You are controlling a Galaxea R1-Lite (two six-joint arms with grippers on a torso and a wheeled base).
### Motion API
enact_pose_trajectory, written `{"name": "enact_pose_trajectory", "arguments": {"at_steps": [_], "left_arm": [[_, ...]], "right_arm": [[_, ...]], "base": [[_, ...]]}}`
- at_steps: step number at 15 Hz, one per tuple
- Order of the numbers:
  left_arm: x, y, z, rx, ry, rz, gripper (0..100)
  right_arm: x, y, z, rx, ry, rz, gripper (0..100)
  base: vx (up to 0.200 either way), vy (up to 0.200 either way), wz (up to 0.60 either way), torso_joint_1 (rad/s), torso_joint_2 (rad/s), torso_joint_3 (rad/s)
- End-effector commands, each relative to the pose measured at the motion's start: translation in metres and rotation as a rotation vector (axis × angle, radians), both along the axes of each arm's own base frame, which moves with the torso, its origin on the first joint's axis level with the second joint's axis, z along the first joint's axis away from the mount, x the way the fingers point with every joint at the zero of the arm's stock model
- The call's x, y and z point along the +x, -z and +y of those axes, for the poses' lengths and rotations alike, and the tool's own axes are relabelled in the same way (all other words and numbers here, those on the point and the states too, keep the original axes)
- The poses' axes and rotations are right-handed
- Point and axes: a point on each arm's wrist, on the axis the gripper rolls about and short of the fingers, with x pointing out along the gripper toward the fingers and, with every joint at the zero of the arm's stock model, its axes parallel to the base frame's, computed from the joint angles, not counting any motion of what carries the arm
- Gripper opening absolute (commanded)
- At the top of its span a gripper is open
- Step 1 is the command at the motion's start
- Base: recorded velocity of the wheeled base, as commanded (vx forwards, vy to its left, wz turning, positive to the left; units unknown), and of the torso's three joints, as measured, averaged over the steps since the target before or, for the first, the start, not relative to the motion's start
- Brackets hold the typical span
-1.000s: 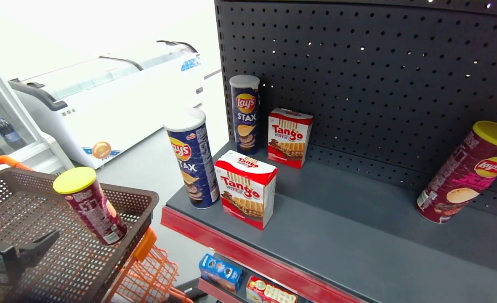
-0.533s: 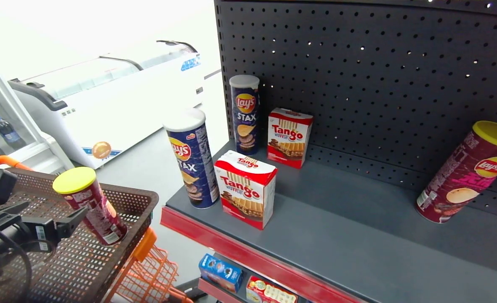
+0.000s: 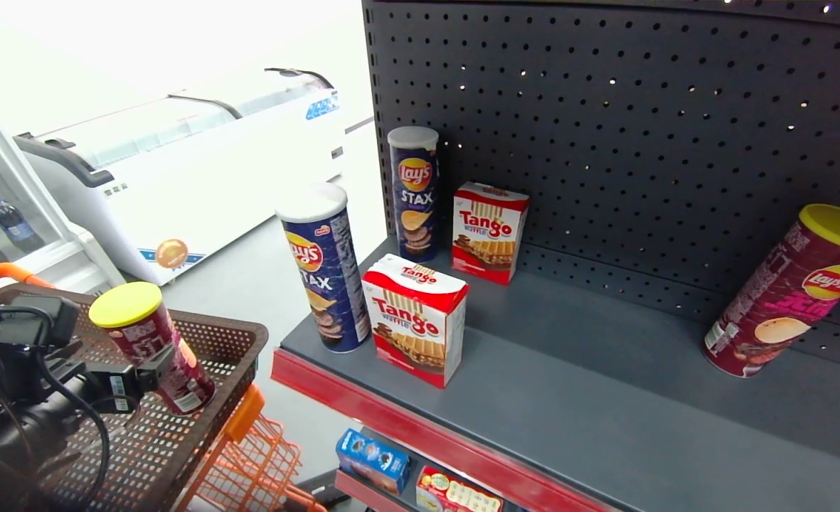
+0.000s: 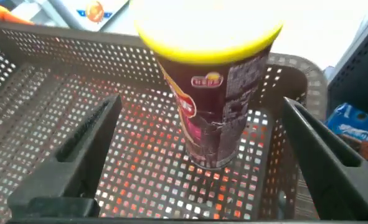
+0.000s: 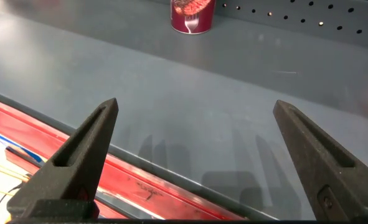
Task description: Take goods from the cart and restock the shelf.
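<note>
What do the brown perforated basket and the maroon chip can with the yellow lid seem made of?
Brown perforated basket: likely moulded plastic, matte, with a regular grid of holes. Maroon chip can: probably paperboard under a glossy printed wrap; the core is hidden. Yellow lid: smooth plastic, by its look.

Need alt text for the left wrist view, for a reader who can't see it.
The open left gripper faces a maroon chip can with a yellow lid standing in the brown perforated basket; the can is framed between the gripper's fingers, with gaps on both sides. A blue snack pack shows beyond the basket's rim.
</note>
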Motion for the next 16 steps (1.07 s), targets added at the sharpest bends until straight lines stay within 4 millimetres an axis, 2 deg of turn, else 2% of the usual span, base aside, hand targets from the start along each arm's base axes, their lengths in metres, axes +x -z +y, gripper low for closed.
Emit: {"name": "enact_pose_trajectory", "arguments": {"at_steps": [1,8,13,14,16], "left_arm": [[0.012,0.024,0.002,-0.016,-0.009,0.086,100],[0.046,0.037,0.009,-0.024,-0.017,0.032,100],[0.055,0.042,0.015,-0.026,-0.030,0.036,100],[0.060,0.038,0.017,-0.019,-0.034,0.011,0],[0.066,0.035,0.017,-0.013,-0.029,-0.013,0]], "right_arm": [[0.000,0.000,0.000,0.000,-0.001,0.001,100],[0.000,0.000,0.000,0.000,-0.001,0.001,100],[0.000,0.000,0.000,0.000,-0.001,0.001,100],[0.000,0.000,0.000,0.000,-0.001,0.001,100],[0.000,0.000,0.000,0.000,-0.001,0.001,100]], "base": [[0.000,0.000,0.00,0.000,0.00,0.000],[0.000,0.000,0.00,0.000,0.00,0.000],[0.000,0.000,0.00,0.000,0.00,0.000],[0.000,0.000,0.00,0.000,0.00,0.000],[0.000,0.000,0.00,0.000,0.00,0.000]]}}
